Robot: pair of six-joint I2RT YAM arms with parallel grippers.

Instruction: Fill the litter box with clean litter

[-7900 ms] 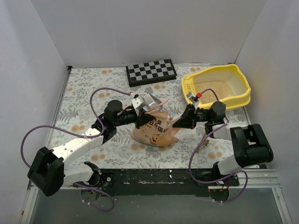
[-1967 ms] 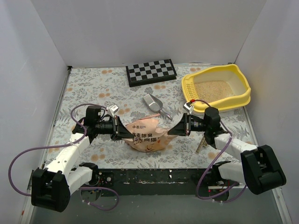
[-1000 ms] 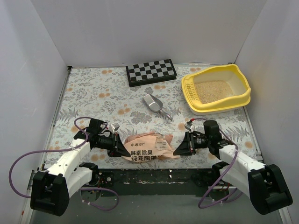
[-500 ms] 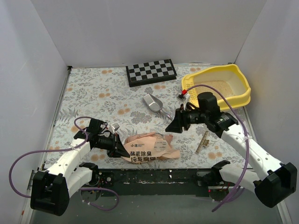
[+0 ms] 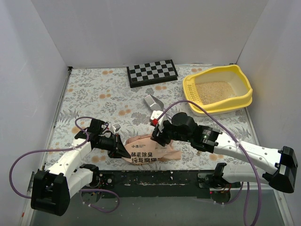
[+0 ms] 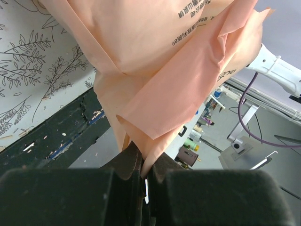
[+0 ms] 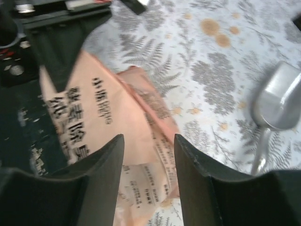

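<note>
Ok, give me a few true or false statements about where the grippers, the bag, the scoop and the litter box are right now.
1. The left gripper is shut on an edge of the bag. True.
2. The right gripper is clamped on the bag. False: it is open, its fingers apart over the bag.
3. The litter box has litter in it. True.
4. The scoop lies inside the litter box. False: it lies on the table, outside the box.
</note>
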